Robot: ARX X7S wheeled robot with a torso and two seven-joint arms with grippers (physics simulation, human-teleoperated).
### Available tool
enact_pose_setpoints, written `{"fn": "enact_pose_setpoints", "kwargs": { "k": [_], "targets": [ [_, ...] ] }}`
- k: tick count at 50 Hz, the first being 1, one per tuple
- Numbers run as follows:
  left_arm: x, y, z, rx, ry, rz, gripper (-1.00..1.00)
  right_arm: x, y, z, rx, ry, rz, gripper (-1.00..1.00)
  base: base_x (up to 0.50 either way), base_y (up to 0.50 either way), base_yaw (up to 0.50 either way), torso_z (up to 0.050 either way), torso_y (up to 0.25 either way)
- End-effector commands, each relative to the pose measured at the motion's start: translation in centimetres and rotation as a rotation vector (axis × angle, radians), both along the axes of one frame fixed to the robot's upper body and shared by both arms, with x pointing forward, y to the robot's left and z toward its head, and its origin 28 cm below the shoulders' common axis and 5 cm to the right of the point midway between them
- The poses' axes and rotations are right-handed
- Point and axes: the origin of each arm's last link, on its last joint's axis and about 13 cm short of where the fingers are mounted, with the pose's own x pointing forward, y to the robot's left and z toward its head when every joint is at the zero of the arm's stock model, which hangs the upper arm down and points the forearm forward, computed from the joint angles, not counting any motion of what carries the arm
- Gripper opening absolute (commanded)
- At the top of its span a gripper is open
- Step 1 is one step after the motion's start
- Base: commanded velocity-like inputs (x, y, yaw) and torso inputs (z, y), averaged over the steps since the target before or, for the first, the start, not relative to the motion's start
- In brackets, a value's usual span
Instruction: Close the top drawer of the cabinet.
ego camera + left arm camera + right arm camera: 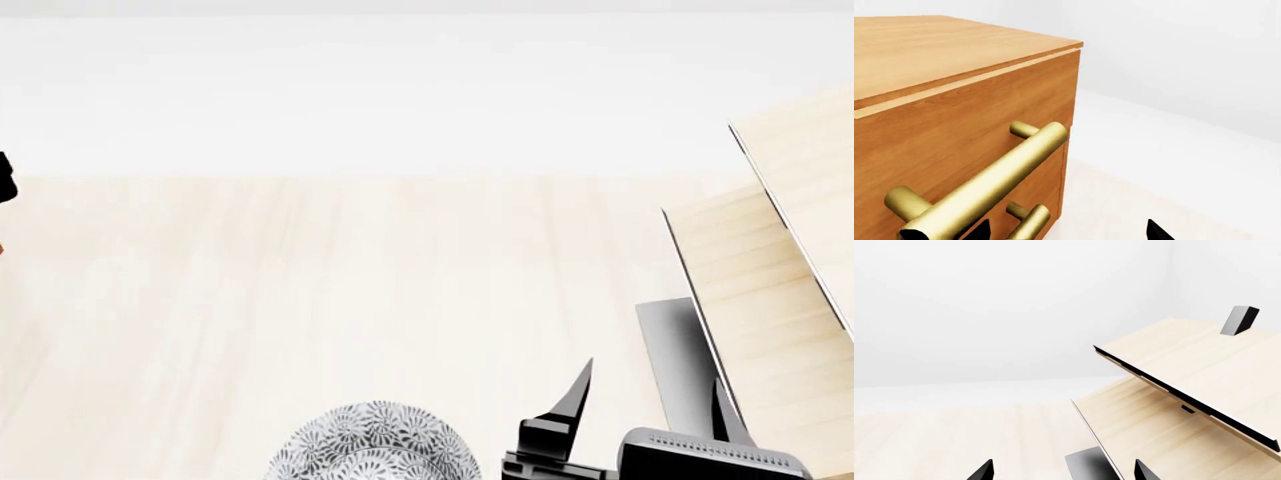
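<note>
In the left wrist view the left gripper is spread, only its dark tips showing, nothing between them. The cabinet fills the space just ahead; the top drawer faces the gripper, its brass handle running lengthwise across the front, close to one fingertip. The right gripper is likewise spread, before the pale slanted shelf. A patterned bowl sits near it; its contents cannot be made out.

A bare simulated room is showing here, probably a plain test scene: blank white walls are meeting a pale wood tabletop. An orange-brown cabinet, a light-wood slanted shelf and a patterned bowl are furnishing it.
</note>
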Motion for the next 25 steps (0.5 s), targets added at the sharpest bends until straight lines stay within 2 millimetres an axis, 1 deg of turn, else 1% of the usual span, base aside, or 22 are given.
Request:
{"fn": "enact_pose_setpoints", "kwargs": {
  "k": [1,3,8,15,16,21,25],
  "targets": [
    [-1.0,3.6,1.6,-0.014,-0.012,0.166,1.00,0.2,-0.1,-0.1,-0.001,0.004,-0.004,1.00,0.00,0.00,0.00,0.000,0.000],
    [-1.6,5.1,1.7,-0.012,-0.009,0.244,1.00,0.3,-0.1,-0.2,-0.002,0.006,-0.006,1.00,0.00,0.00,0.00,0.000,0.000],
    [-2.5,7.0,2.0,-0.036,-0.021,0.315,1.00,0.5,-0.3,-0.3,-0.001,0.009,-0.013,1.00,0.00,0.00,0.00,0.000,0.000],
    [-3.9,9.3,1.5,-0.038,-0.021,0.417,1.00,0.5,-0.4,-0.3,-0.002,0.014,-0.019,1.00,0.02,0.01,0.02,0.000,0.000],
    [-4.2,10.0,1.6,-0.065,-0.035,0.431,1.00,0.6,-0.5,-0.3,-0.003,0.014,-0.024,1.00,0.02,0.02,0.02,0.000,0.000],
    [-4.8,10.9,1.5,-0.076,-0.043,0.459,1.00,1.0,-0.7,-0.2,0.000,0.021,-0.042,1.00,0.02,0.02,0.03,0.000,0.000],
    [-4.8,10.8,1.5,-0.073,-0.044,0.459,1.00,1.0,-1.0,0.2,0.004,0.007,-0.060,1.00,0.03,0.02,0.03,0.000,0.000]
  ]
}}
